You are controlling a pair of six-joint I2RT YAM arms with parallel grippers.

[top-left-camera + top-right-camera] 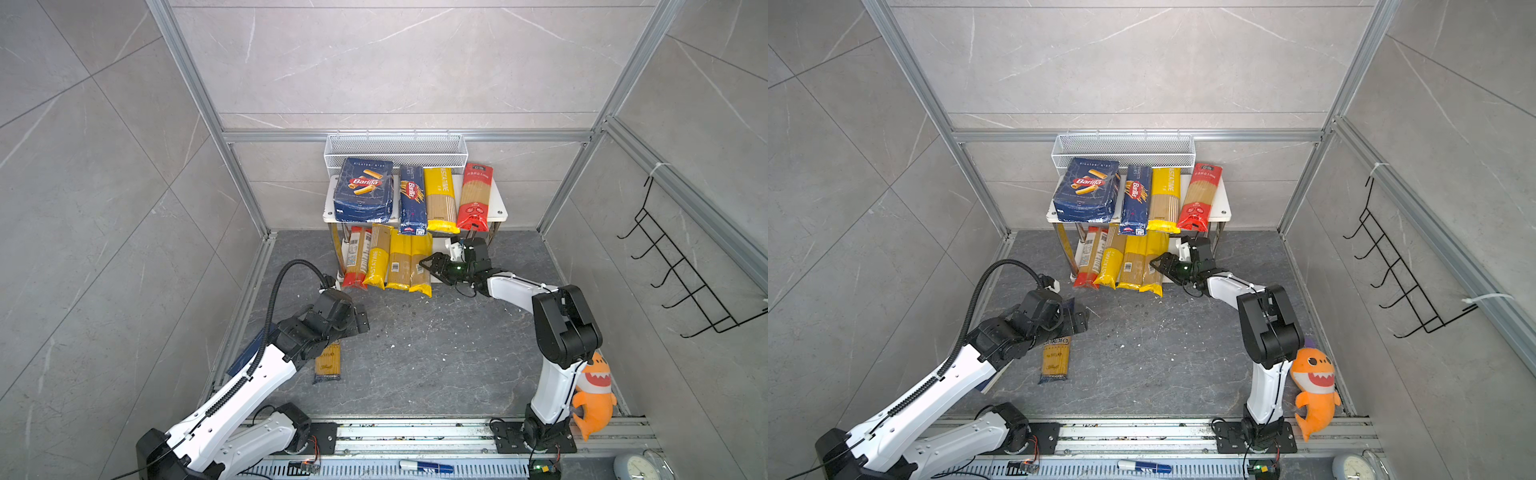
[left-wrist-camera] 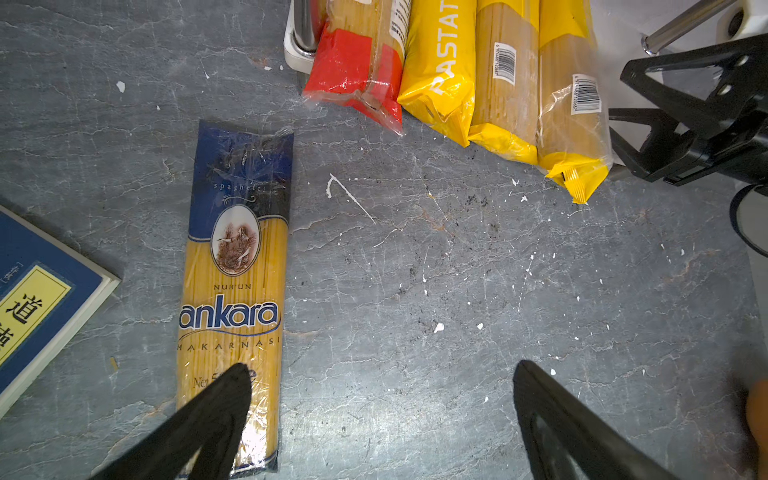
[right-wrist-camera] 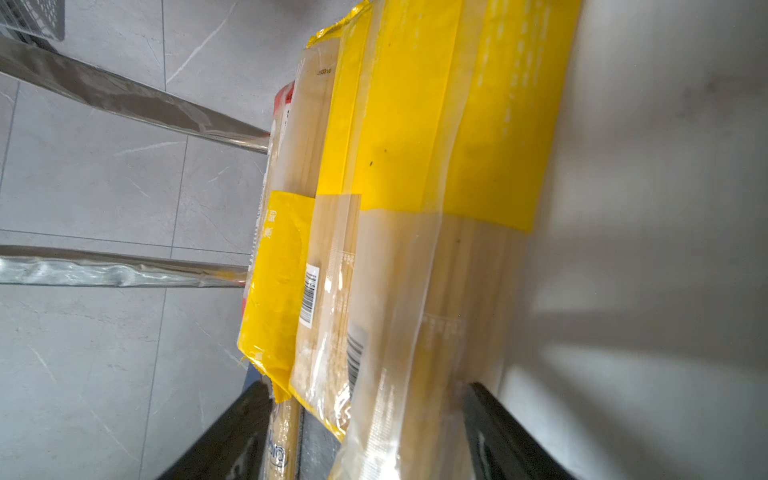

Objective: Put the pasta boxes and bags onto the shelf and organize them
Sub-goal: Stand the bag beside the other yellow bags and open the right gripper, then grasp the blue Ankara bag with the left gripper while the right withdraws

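The white shelf (image 1: 500, 214) carries on its top board the wide pasta box (image 1: 363, 189), the narrow pasta box (image 1: 412, 199), a yellow bag (image 1: 441, 199) and a red bag (image 1: 474, 197). On the lower board lie a red bag (image 1: 357, 259) and three yellow bags, the rightmost (image 3: 457, 270) between the spread jaws of my right gripper (image 3: 370, 415), which is open. A blue ankara bag (image 2: 235, 291) lies flat on the floor. My left gripper (image 2: 380, 370) hovers open over it, one fingertip above the bag's end and bare floor between the jaws.
A blue book (image 2: 37, 307) lies on the floor left of the ankara bag. A white wire basket (image 1: 395, 149) hangs behind the shelf. On the right wall is a black hook rack (image 1: 685, 282). An orange plush shark (image 1: 594, 395) sits by the right arm's base.
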